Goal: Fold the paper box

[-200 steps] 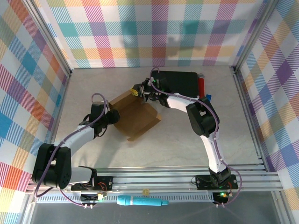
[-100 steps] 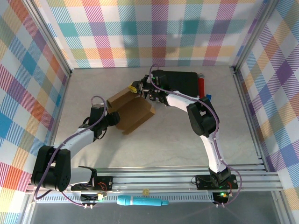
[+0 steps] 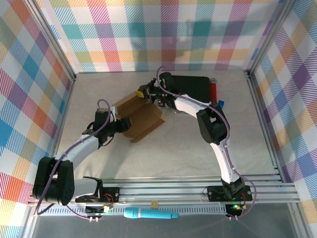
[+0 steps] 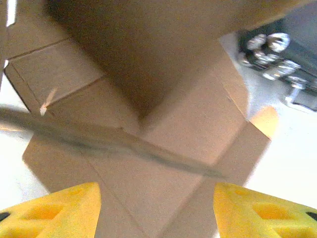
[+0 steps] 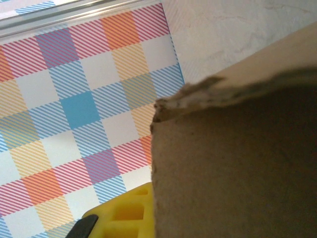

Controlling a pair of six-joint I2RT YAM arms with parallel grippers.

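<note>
The paper box point(image 3: 143, 118) is a brown cardboard mailer, partly folded, lying mid-table with a flap raised at its far left. My left gripper point(image 3: 120, 124) is at the box's left side. In the left wrist view it is open point(image 4: 158, 213), its yellow fingers point(image 4: 54, 210) wide apart, with creased cardboard panels point(image 4: 168, 124) just beyond them. My right gripper point(image 3: 142, 93) is at the raised far flap. In the right wrist view one yellow finger point(image 5: 124, 213) presses against the cardboard flap point(image 5: 233, 163), which hides the other finger.
A black case point(image 3: 190, 88) lies behind the box at the back, with a red cylinder point(image 3: 214, 90) and a small blue item point(image 3: 221, 103) to its right. Plaid walls enclose the table point(image 3: 198, 148). A teal pen-like object point(image 3: 148, 214) lies beyond the front rail.
The box has slid left and toward the back, and folded tighter. My right gripper stayed almost in place at the flap, and my left gripper followed the box's left side.
</note>
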